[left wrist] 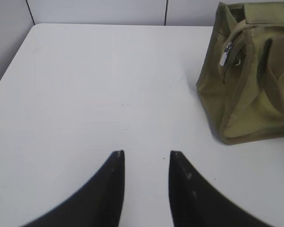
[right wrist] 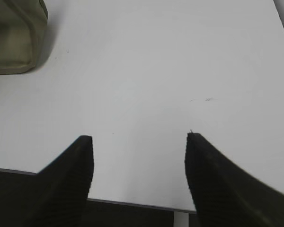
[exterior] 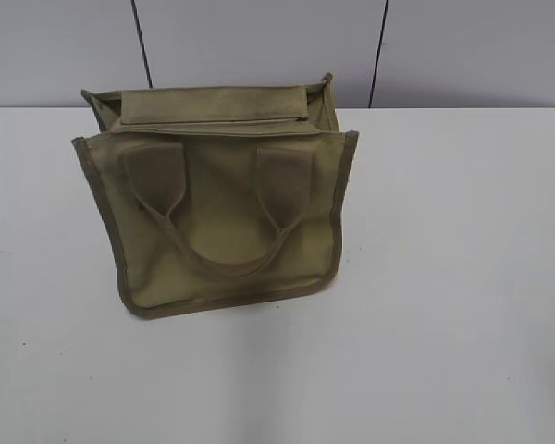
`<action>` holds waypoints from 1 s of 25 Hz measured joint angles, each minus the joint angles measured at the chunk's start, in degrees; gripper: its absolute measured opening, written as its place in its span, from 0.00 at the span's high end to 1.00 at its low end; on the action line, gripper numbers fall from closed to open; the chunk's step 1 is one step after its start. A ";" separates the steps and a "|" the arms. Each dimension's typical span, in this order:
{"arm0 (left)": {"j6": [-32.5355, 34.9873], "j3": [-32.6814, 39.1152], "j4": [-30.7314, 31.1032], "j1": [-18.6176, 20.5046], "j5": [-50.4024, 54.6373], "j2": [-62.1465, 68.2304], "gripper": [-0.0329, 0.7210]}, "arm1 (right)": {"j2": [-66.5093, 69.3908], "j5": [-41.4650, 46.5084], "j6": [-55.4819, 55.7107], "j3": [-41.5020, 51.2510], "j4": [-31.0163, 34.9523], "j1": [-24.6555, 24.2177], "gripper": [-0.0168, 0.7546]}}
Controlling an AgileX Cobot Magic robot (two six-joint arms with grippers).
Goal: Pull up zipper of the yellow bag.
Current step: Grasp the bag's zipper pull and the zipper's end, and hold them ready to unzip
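The yellow bag (exterior: 224, 199) stands upright on the white tabletop (exterior: 462, 305), toward the far middle, its broad handle side facing the near edge. One looped handle (exterior: 224, 242) droops flat against that face, and the top panel lies folded across the far rim. From the exterior view the zipper cannot be made out.

The left wrist view shows more: the bag sits at its far right, end panel toward the camera, and the small silver pull of the zipper (left wrist: 226, 53) hangs near the top of that end. That probably explains the approach side, since the pull is reachable from the bag's left end.

The left hand (left wrist: 146, 158) hovers over bare tabletop, well apart from the bag, its two dark fingers parted with nothing between them. The right hand (right wrist: 139, 142) is likewise spread wide and empty, near the tabletop's near edge, with only a corner of the bag at its far left. Neither touches the bag, so the pulling has not begun; likely one hand must steady the fabric while the other pinches the pull.
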 joint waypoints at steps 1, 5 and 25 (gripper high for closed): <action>0.00 0.00 0.00 0.00 0.00 0.00 0.64 | 0.00 0.00 0.00 0.00 0.00 0.00 0.37; 0.00 0.00 0.00 0.00 0.00 0.00 0.64 | 0.00 0.00 0.00 0.00 0.00 0.00 0.37; 0.00 0.00 -0.14 0.00 0.00 0.00 0.64 | 0.00 0.00 0.00 0.00 0.00 0.00 0.37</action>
